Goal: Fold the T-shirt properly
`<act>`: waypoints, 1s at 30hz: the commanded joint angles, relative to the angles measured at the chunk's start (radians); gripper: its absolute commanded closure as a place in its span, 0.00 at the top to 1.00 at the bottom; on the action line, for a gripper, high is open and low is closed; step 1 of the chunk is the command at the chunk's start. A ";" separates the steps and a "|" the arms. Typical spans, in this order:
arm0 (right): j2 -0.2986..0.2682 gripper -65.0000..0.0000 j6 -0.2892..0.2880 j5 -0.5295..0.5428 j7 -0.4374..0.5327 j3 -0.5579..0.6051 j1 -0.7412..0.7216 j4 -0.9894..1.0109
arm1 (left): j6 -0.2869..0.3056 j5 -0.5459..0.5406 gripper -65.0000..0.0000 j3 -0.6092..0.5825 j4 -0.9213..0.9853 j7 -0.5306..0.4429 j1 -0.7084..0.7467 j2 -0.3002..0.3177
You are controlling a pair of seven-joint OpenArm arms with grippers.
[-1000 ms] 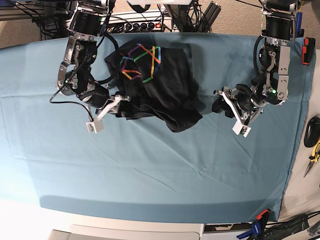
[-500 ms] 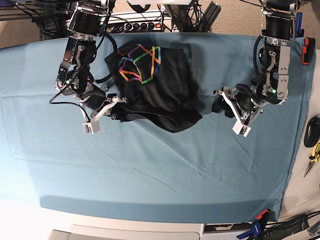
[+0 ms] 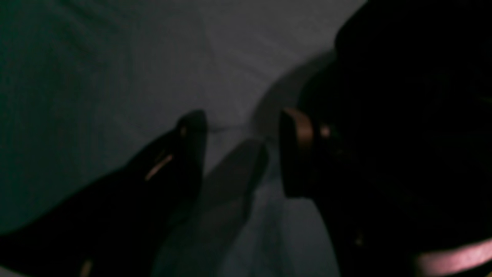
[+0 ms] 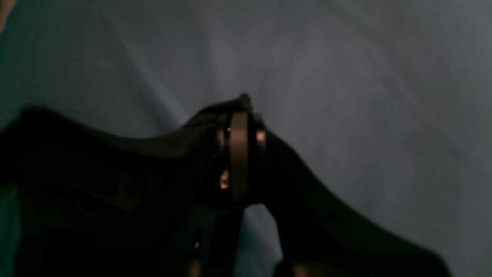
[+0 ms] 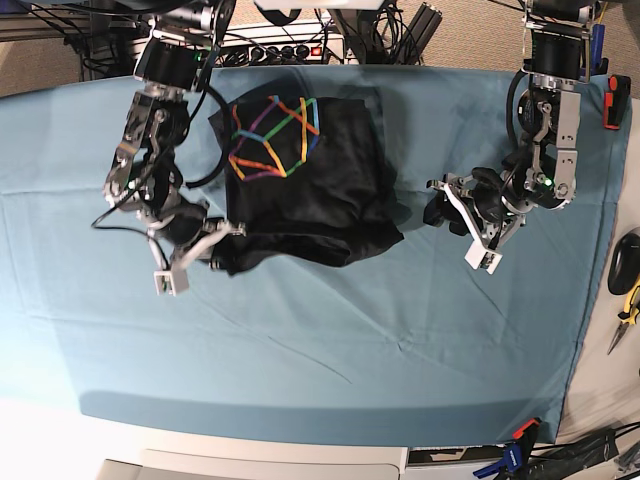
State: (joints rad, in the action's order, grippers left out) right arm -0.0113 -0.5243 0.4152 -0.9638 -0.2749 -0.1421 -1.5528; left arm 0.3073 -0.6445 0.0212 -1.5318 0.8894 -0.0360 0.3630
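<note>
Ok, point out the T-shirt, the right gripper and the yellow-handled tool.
T-shirt (image 5: 330,190): base view, on its plain black middle.
Right gripper (image 4: 246,115): right wrist view, between its fingertips.
Yellow-handled tool (image 5: 629,313): base view, on its handle.

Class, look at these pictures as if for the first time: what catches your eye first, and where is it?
The rainbow lines on the black T-shirt stand out first, left of centre in the base view. Next come the two robot arms over the blue-grey cloth: the right gripper pinches the shirt's near edge, while the left gripper stands open to the shirt's side.
</note>
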 commanded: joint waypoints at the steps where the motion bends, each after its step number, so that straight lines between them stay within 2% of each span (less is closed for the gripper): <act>1: -0.006 0.00 -0.005 0.009 0.034 -0.001 -0.033 -0.016 | 0.005 -0.007 0.49 0.001 -0.011 0.007 -0.008 0.005; 7: -0.006 0.00 -0.003 -0.024 0.040 -0.001 -0.074 0.005 | 0.007 -0.006 0.49 0.001 -0.011 0.002 -0.008 0.005; 11: -0.006 0.01 -0.003 -0.023 0.011 -0.001 -0.074 0.010 | 0.007 -0.006 0.49 0.001 -0.011 0.001 -0.008 0.005; 15: -0.006 0.41 -0.002 -0.011 -0.013 -0.001 -0.073 0.010 | 0.007 -0.006 0.49 0.001 -0.011 0.002 -0.008 0.005; 16: -0.006 0.45 -0.002 -0.012 -0.014 -0.001 -0.073 0.010 | 0.007 -0.006 0.49 0.001 -0.011 0.003 -0.008 0.005; 19: -0.010 0.45 -0.003 -0.013 -0.018 -0.002 -0.074 0.010 | 0.008 -0.006 0.49 0.001 -0.011 0.005 -0.005 0.006; 21: -0.039 0.45 -0.002 -0.013 -0.036 -0.002 -0.074 0.010 | 0.007 -0.002 0.49 0.001 -0.011 0.005 -0.001 0.006; 24: -0.120 0.45 0.006 0.002 -0.102 -0.005 -0.074 0.005 | 0.008 0.001 0.49 0.011 -0.013 0.012 0.004 0.020; 26: -0.176 0.45 0.013 0.069 -0.174 -0.029 -0.073 0.000 | 0.010 -0.009 0.48 0.047 -0.032 0.012 0.012 0.029; 30: -0.256 0.45 0.010 0.264 -0.260 -0.153 -0.042 -0.002 | 0.084 -0.129 0.42 0.181 -0.129 0.050 0.053 0.031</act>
State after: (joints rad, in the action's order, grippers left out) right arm -0.2550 -0.5095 0.6739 -1.2293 -0.4271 -0.1719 -1.5364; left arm 0.3840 -0.7532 0.2008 -1.6402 0.9585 0.0357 0.3828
